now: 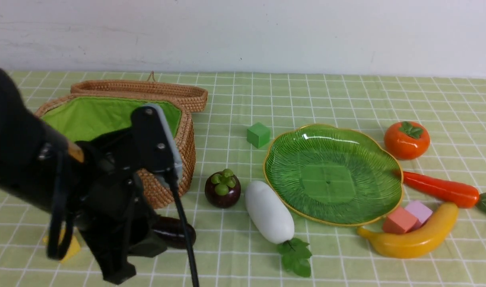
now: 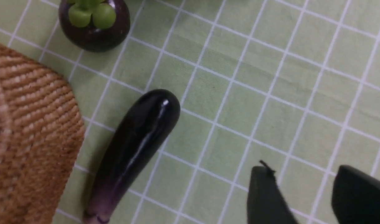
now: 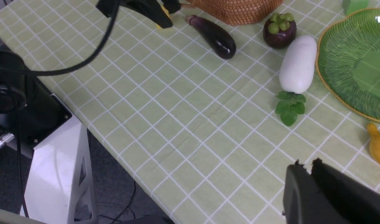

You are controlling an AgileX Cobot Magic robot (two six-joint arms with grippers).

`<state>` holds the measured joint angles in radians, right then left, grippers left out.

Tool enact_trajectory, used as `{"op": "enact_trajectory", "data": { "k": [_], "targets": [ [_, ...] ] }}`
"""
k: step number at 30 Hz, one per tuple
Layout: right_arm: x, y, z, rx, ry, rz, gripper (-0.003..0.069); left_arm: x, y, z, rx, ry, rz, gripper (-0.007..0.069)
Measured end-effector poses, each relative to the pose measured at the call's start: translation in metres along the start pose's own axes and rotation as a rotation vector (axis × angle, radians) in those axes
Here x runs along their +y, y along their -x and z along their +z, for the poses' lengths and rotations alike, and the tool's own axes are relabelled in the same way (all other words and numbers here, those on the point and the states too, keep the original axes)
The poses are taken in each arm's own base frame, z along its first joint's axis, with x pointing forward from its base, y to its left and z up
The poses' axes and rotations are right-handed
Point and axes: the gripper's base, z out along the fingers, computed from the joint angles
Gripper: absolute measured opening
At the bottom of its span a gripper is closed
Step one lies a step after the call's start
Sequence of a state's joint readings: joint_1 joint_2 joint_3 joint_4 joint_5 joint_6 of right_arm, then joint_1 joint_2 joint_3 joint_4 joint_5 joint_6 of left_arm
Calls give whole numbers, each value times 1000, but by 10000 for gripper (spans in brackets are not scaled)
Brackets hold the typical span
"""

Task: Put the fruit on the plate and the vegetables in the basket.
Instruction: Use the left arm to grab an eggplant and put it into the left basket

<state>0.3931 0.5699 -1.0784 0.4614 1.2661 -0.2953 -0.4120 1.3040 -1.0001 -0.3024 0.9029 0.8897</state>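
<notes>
Six glossy toys lie on the green checked cloth, none yet sorted. A long dark-purple eggplant rests on its side just in front of the brown woven wicker basket with green lining. Its long axis runs left to right in the front view, with the blunt end pointing right and the stem end hidden behind the left arm. The left gripper hangs beside the eggplant with its fingers apart and nothing between them. The right gripper is above bare cloth, its fingers nearly pressed together and empty.

A round dark-purple mangosteen stands upright right of the basket. Next to it a fat white radish lies with its leaves toward the robot, just beside the leaf-shaped green glass plate, which holds nothing. Right of the plate are a squat orange persimmon and an orange-red carrot whose tip points at the plate. A curved yellow banana points its stalk left.
</notes>
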Motion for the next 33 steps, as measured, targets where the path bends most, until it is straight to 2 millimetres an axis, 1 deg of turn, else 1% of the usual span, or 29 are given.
{"op": "enact_trajectory", "data": {
  "k": [1, 2, 4, 6, 7, 8, 10, 13, 17, 19, 22, 29, 31, 33],
  "targets": [
    [0, 0, 0, 1, -2, -7, 64, 6, 1, 14, 14, 0, 25, 442],
    [0, 0, 0, 1, -3, -15, 65, 11, 2, 25, 21, 5, 44, 491],
    [0, 0, 0, 2, -5, -30, 66, 19, 2, 43, 33, 13, 85, 561],
    [0, 0, 0, 2, -5, -36, 68, 27, 1, 61, 55, 23, 146, 601],
    [-1, 0, 0, 2, -6, -37, 68, 27, 1, 63, 57, 22, 151, 603],
    [-1, 0, 0, 2, -6, -37, 68, 30, -1, 71, 71, 28, 186, 607],
    [-1, 0, 0, 2, -6, -38, 69, 38, -5, 89, 111, 51, 274, 586],
    [-1, 0, 0, 2, -6, -38, 71, 43, -8, 103, 139, 66, 325, 535],
    [-1, 0, 0, 2, -6, -38, 74, 47, -10, 115, 153, 78, 349, 463],
    [-1, 0, 0, 2, -6, -38, 76, 49, -13, 124, 162, 76, 354, 410],
    [-1, 0, 0, 2, -6, -38, 76, 52, -12, 130, 160, 83, 357, 381],
    [0, 0, 0, 1, -3, -37, 76, 53, -12, 133, 173, 64, 355, 372],
    [0, 0, 0, 1, -3, -37, 76, 53, -12, 133, 174, 63, 343, 377],
    [0, 0, 0, 1, -3, -37, 76, 53, -11, 133, 170, 72, 313, 401]
  ]
}}
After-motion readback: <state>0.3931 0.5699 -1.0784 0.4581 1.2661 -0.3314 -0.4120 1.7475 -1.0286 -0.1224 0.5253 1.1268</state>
